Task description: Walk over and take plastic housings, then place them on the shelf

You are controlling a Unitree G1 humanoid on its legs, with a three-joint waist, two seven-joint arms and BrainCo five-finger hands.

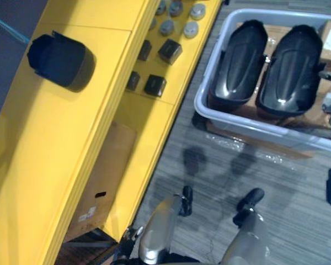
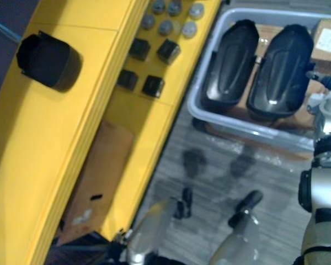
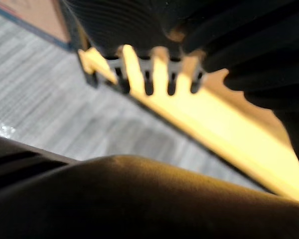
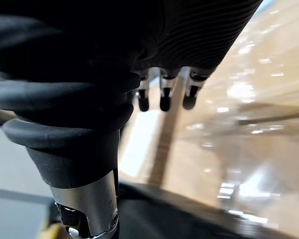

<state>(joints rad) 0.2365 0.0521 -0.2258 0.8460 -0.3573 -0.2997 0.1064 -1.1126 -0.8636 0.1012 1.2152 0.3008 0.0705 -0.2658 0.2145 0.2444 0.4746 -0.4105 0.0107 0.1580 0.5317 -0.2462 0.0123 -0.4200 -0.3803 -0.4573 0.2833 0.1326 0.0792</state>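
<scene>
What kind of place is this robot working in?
Probably a factory or warehouse parts area. A yellow shelf carries rows of small dark parts, a grey bin beside it holds two black plastic housings, and a cardboard box is tucked under the shelf.

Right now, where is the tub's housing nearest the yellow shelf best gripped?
Likely from above, at its near end: the housing lies lengthwise, close between the tub wall and the other housing, leaving little finger room along its long sides.
</scene>
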